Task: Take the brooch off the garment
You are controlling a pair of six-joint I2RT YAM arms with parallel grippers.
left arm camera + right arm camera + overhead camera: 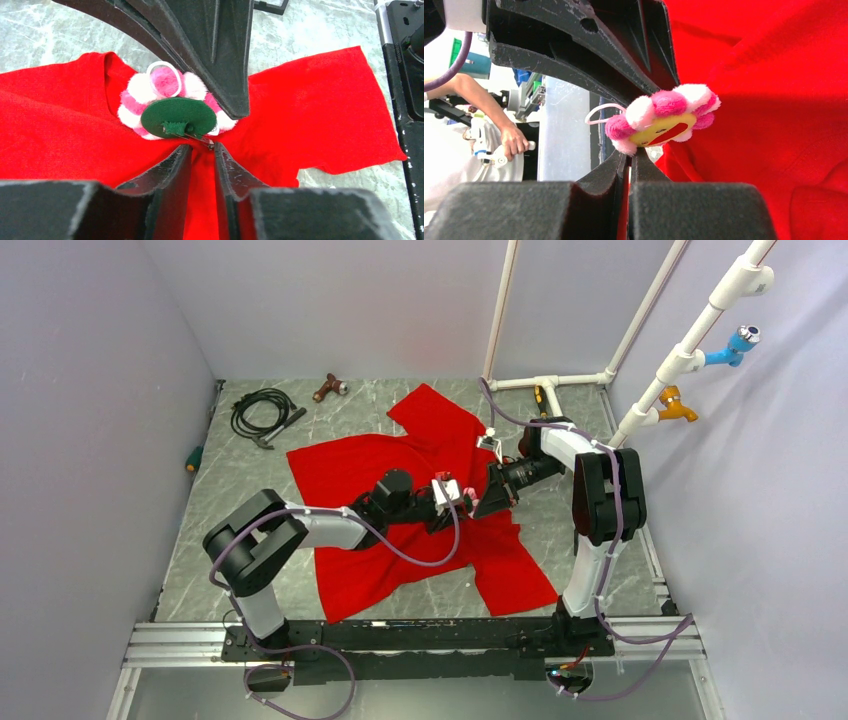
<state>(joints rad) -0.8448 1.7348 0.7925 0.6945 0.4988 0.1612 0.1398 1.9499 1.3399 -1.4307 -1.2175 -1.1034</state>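
Note:
The red T-shirt (400, 470) lies spread on the table, with a fold lifted at its middle. The brooch (466, 498) sits there between both grippers. In the left wrist view its green felt back and pin (177, 116) show, ringed by pink and white petals. In the right wrist view its yellow centre and petals (664, 122) face me. My left gripper (202, 150) is closing on red cloth (60, 125) just under the pin. My right gripper (630, 155) is shut at the brooch's lower edge, with a sliver of red in the gap. In the top view both grippers, left (452, 502) and right (480, 500), meet tip to tip.
A coiled black cable (262, 410) and a brown tool (328, 388) lie at the back left. A green-handled tool (194, 458) lies by the left wall. White pipes (545, 382) run along the back right, and a pipe with blue and orange fittings (700, 350) stands at the right.

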